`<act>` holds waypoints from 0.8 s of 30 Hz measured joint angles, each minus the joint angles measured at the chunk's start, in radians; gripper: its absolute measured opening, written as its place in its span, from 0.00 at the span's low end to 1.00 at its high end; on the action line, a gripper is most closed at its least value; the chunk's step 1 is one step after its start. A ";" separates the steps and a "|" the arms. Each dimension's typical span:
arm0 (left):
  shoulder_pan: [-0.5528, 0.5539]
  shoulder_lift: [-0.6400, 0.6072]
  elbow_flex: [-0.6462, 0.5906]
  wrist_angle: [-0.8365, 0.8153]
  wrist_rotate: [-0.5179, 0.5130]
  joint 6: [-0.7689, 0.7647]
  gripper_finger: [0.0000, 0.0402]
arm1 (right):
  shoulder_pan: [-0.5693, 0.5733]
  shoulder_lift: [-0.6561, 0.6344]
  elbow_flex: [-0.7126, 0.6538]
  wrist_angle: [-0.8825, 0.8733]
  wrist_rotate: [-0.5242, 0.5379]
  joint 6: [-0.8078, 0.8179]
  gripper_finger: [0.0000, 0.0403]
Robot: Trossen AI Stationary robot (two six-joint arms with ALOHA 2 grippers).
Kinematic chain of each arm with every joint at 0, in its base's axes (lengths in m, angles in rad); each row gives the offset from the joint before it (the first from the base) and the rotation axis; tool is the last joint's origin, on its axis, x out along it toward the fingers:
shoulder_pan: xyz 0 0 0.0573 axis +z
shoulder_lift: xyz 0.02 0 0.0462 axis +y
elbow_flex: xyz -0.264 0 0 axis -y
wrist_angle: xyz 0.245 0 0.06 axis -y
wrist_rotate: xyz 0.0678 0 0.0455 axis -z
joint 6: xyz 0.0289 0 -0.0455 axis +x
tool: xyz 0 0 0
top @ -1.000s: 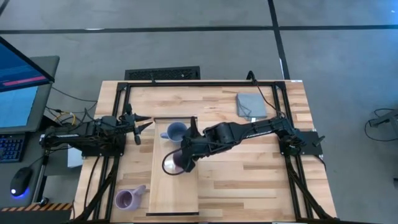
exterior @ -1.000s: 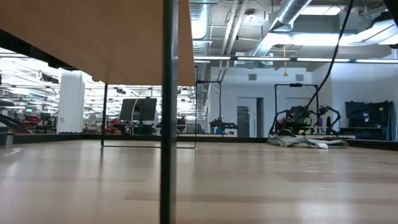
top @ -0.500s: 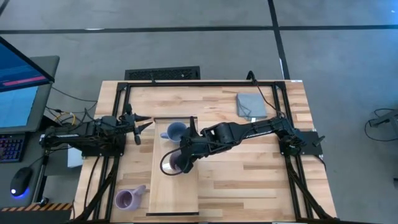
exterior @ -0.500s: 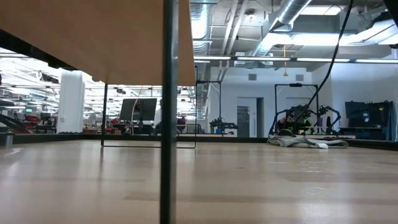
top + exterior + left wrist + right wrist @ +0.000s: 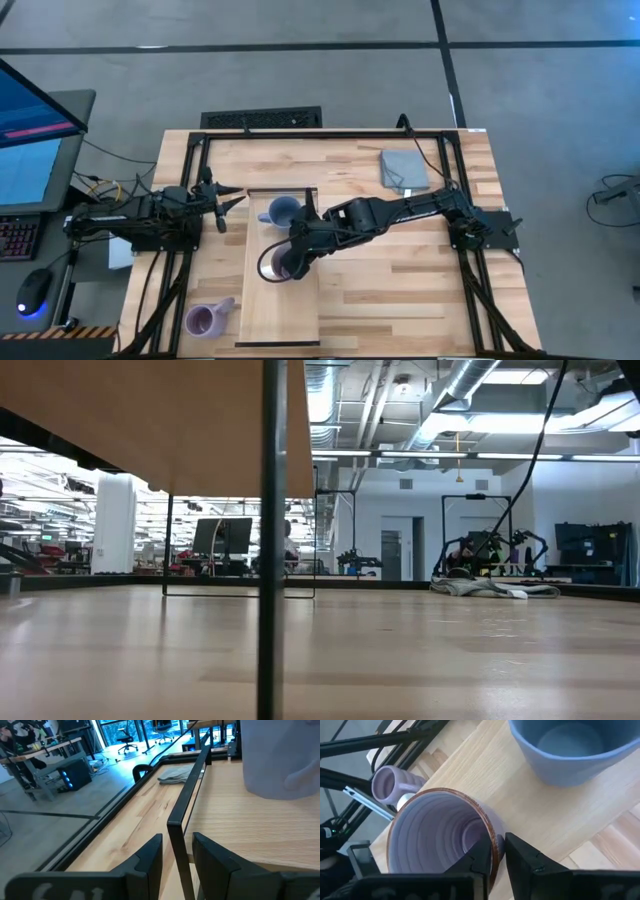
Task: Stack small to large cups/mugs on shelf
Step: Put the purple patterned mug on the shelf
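A purple mug point(image 5: 272, 265) with a brown rim is on the middle of the pale wooden shelf point(image 5: 262, 310). My right gripper point(image 5: 499, 851) reaches it from the table's right, one finger inside the mug and one outside. A blue-grey mug point(image 5: 282, 211) stands mouth up on the shelf's far part. A lavender mug point(image 5: 203, 320) sits on the tabletop by the shelf's near left corner. My left gripper point(image 5: 228, 200) waits open at the shelf's far left corner, touching nothing. My right gripper straddles the purple mug's wall at the rim point(image 5: 494, 840), on the side toward the table's right. It comes slanting down from above. A thin dark slit shows between the wall and the outer finger point(image 5: 520, 857). Whether the inner finger touches, I cannot tell.
A folded grey cloth point(image 5: 403, 170) lies at the table's far right. A black frame point(image 5: 330, 133) runs around the table, and a dark bar of the shelf's end frame passes just ahead of my left gripper. The shelf is raised on thin dark posts point(image 5: 270, 560).
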 joint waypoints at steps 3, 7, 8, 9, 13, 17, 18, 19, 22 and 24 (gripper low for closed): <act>0.000 0.000 0.000 0.000 0.000 0.000 0.24 | 0.000 0.000 0.000 0.000 0.000 0.007 0.17; 0.000 0.000 0.000 0.000 0.000 0.000 0.24 | 0.000 0.000 0.000 0.001 0.000 0.011 0.17; 0.000 0.000 0.000 0.000 0.000 0.000 0.24 | 0.000 0.000 0.000 0.001 0.000 0.015 0.17; 0.000 0.000 0.000 0.000 0.000 0.000 0.24 | 0.000 0.000 0.000 0.001 0.000 0.023 0.17; 0.000 0.000 0.000 0.000 0.000 0.000 0.24 | -0.001 0.000 0.000 0.004 -0.011 0.026 0.17; 0.000 0.000 0.000 0.000 0.000 0.000 0.24 | 0.000 0.000 0.000 0.026 -0.028 0.026 0.17; 0.000 0.000 0.000 0.000 0.000 0.000 0.24 | 0.000 0.000 0.000 0.033 -0.029 0.026 0.17; 0.000 0.000 0.000 0.000 0.000 0.000 0.24 | 0.000 0.000 0.000 0.037 -0.030 0.026 0.17; 0.000 0.000 0.000 0.000 0.000 0.000 0.24 | 0.000 0.000 0.000 0.039 -0.034 0.025 0.17; 0.000 0.000 0.000 0.000 0.000 0.000 0.24 | 0.000 0.000 0.000 0.044 -0.034 0.021 0.17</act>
